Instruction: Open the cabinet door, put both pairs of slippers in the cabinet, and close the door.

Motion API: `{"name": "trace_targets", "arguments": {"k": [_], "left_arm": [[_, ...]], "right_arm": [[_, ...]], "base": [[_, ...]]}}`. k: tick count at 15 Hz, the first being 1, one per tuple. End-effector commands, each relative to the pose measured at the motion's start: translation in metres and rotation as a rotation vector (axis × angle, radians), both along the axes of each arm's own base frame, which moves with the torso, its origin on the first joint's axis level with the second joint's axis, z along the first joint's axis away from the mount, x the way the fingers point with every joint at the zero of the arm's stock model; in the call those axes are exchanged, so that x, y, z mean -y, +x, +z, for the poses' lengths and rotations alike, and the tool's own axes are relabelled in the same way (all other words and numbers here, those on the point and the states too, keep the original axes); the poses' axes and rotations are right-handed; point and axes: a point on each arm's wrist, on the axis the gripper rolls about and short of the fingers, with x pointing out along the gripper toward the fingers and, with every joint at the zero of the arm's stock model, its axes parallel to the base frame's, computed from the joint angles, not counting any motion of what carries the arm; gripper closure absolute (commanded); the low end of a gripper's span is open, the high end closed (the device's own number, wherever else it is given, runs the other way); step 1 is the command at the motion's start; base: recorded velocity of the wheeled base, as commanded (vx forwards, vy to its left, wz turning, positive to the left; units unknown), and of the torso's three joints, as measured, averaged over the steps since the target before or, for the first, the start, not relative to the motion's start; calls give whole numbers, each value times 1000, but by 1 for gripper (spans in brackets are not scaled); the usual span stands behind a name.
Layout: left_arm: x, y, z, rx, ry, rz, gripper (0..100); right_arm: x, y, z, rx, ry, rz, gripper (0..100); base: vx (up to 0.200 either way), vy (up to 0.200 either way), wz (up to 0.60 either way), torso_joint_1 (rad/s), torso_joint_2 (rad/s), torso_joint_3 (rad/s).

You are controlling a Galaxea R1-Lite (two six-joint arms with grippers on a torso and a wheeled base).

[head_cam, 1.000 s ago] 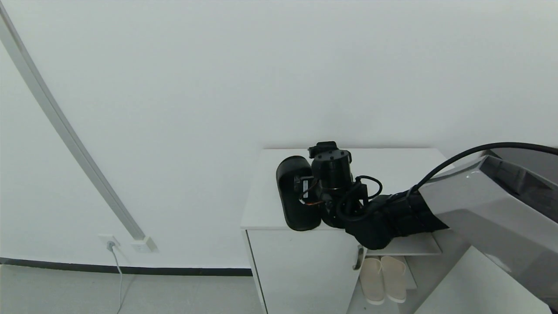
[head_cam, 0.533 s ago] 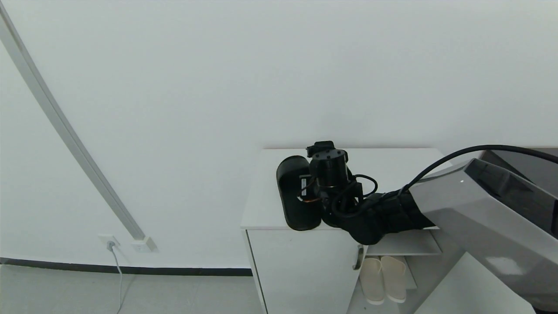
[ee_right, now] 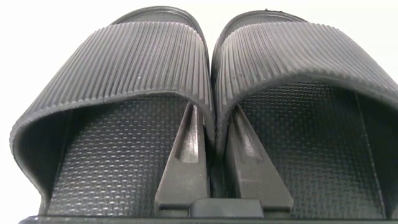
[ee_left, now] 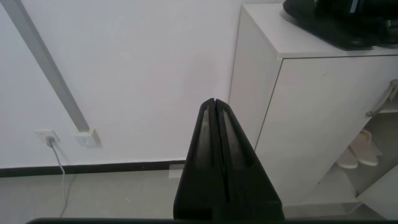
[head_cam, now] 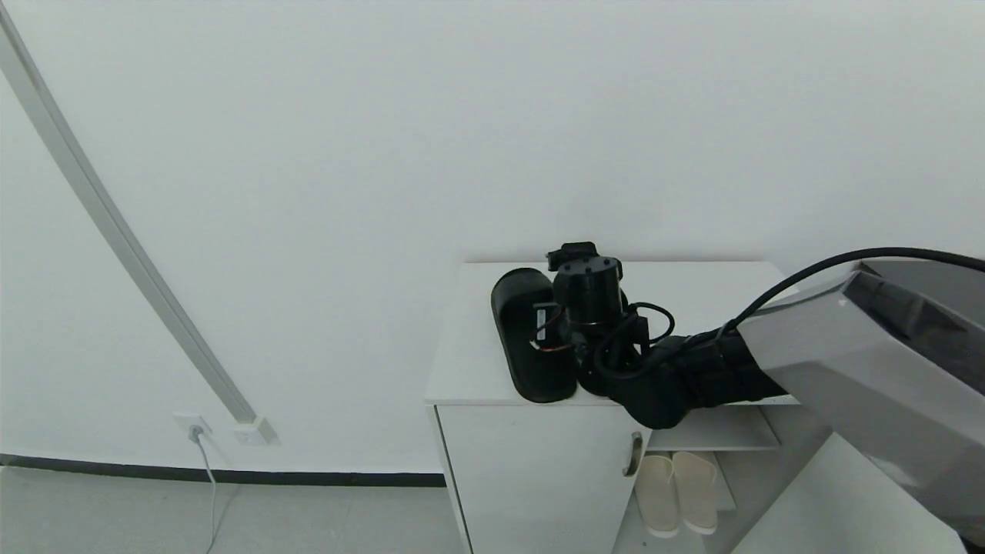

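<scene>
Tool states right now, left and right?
Left tool: shut, holding nothing.
Right tool: shut on the black slippers, one finger inside each, pinching their inner sides together.

right arm [head_cam: 862, 369]: grey, boxy | wrist [head_cam: 589, 288]: black, round, tiny screws on top | cable [head_cam: 885, 251]: black, thin, curvy | left gripper [ee_left: 214, 109]: black, pointed

Open cabinet bay [head_cam: 719, 437], white slippers [head_cam: 677, 492] inside
</scene>
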Motion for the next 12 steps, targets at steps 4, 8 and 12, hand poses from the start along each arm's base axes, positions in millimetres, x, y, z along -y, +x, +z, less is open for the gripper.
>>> {"name": "trace_targets", "arguments": {"k": [4, 8, 12], "left_arm": [[0, 0, 0, -1, 1, -1, 100], [0, 0, 0, -1, 3, -1, 100], [0, 0, 0, -1, 4, -1, 100]], "right_arm": [[51, -67, 54, 11, 17, 37, 100], [85, -134, 58, -43, 3, 229, 100], [88, -156, 63, -34, -18, 320, 100]], "base": [[0, 0, 0, 0, 0, 0], [0, 0, 0, 0, 0, 0], [0, 0, 0, 0, 0, 0]]}}
